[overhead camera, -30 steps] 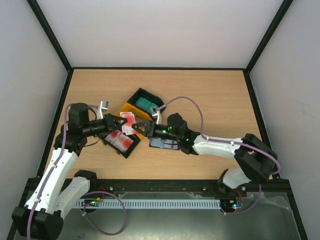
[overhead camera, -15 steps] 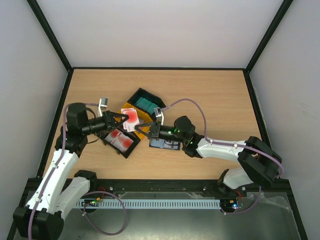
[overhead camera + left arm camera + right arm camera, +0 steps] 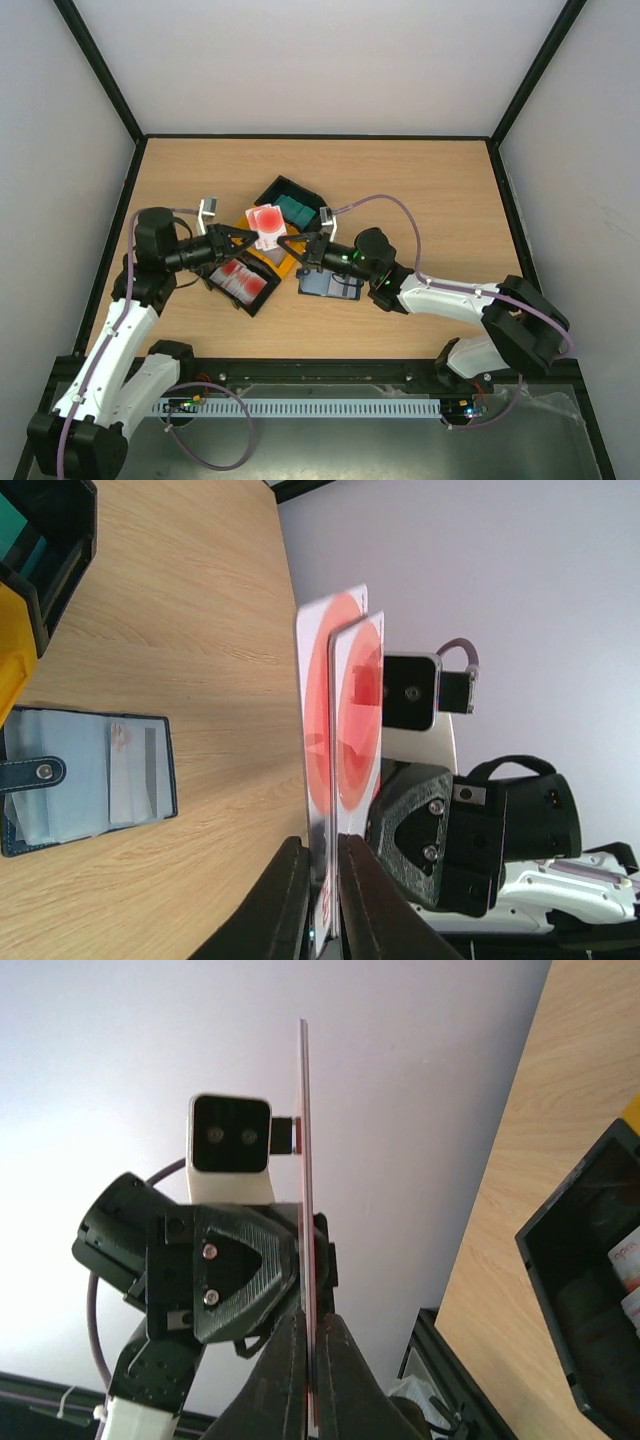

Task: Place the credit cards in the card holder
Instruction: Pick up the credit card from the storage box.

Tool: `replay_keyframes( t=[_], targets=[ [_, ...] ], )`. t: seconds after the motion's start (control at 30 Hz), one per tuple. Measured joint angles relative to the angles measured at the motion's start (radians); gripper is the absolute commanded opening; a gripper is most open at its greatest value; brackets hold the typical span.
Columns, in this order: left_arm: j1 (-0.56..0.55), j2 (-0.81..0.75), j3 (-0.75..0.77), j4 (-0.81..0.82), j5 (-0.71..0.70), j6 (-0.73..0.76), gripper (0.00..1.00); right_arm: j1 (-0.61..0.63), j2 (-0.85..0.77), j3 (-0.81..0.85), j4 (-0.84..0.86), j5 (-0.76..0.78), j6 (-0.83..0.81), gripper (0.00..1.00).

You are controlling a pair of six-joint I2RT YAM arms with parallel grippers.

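Wooden desk (image 3: 420,190) with pale walls on three sides, and two arms reaching in from the near edge. The two tools meet over the left middle of the desk.

Two credit cards (image 3: 345,710) are up in the air between the tools. They are red and white with a big red circle. They sit face to face, one a little ahead of the other. The left tool (image 3: 322,875) is clenched on their bottom end, and their long side runs crosswise to its fingers, toward the far side. From above, they stick up over the yellow tray (image 3: 10,660), with the red face turned up. The right tool (image 3: 311,1360) is pinched tight on the thin edge of a card too. I cannot tell if it grips one card or both.

One card holder (image 3: 90,780) lies open and flat on the desk, just to the right of the tools, under the right arm. It is dark blue outside and light blue inside. Its long side runs left to right. One pale card sits in a pocket, and the little clasp tab sticks out from one end.

I count three trays. The black tray (image 3: 268,292) to the near left has more red cards (image 3: 238,278) in it, too blurry to count. The yellow one is in the middle. Another black tray (image 3: 278,187) on the far side holds something teal (image 3: 293,209).
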Motion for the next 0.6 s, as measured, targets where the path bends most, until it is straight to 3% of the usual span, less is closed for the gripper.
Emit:
replay_keyframes(
  t=[0.13,0.37,0.6],
  targets=[
    [0.0,0.0,-0.011,0.0,0.002,0.0,0.03,-0.009,-0.001,0.001,-0.013,0.019,0.011,0.02],
    [0.0,0.003,-0.019,0.002,0.006,0.004,0.03,-0.01,-0.001,0.005,-0.027,0.021,0.021,0.02],
    [0.0,0.008,-0.032,0.031,0.016,-0.014,0.19,-0.011,0.003,0.013,-0.018,-0.014,0.034,0.02]
  ],
)
